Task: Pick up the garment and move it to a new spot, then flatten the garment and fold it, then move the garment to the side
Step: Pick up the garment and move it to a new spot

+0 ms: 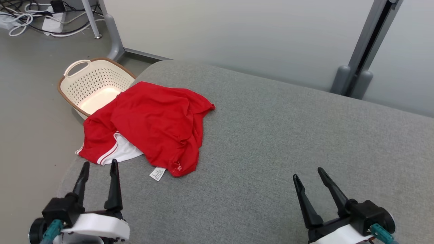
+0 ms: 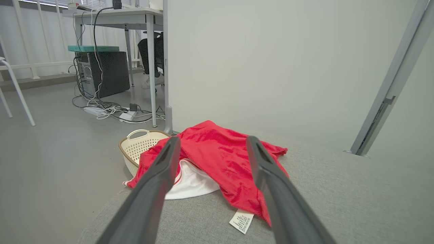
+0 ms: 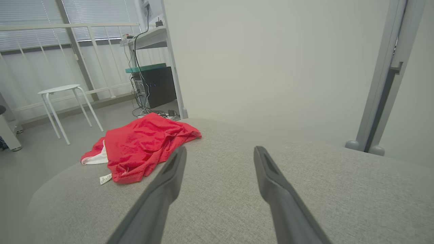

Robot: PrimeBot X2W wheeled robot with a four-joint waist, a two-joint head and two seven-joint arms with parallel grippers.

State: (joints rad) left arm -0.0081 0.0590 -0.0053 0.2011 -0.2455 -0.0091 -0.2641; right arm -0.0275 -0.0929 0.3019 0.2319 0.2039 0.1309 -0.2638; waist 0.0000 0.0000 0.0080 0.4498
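Garment: red, crumpled, unfolded. It lies at the far left corner of the grey cushion. Its left part reaches past the cushion's edge towards the basket. A white lining and a white-striped hem show along its near left edge. A white label lies flat on the cushion at the garment's near edge, just beside a red fold.

Basket: cream, perforated, brown rim. It stands on the floor just beside the cushion's left corner. In the head view the garment covers its near rim.

Left gripper: fingers spread, holding nothing. It is over the cushion's near left part, tips near the striped hem. It is not touching the cloth. In the left wrist view the garment lies between and beyond the two fingers.

Right gripper: fingers spread, holding nothing. It is over bare cushion at the near right, well apart from the garment. In the right wrist view the garment lies off to the left of its fingers.

Surroundings: cables on the floor at far left; a pale partition behind the cushion.
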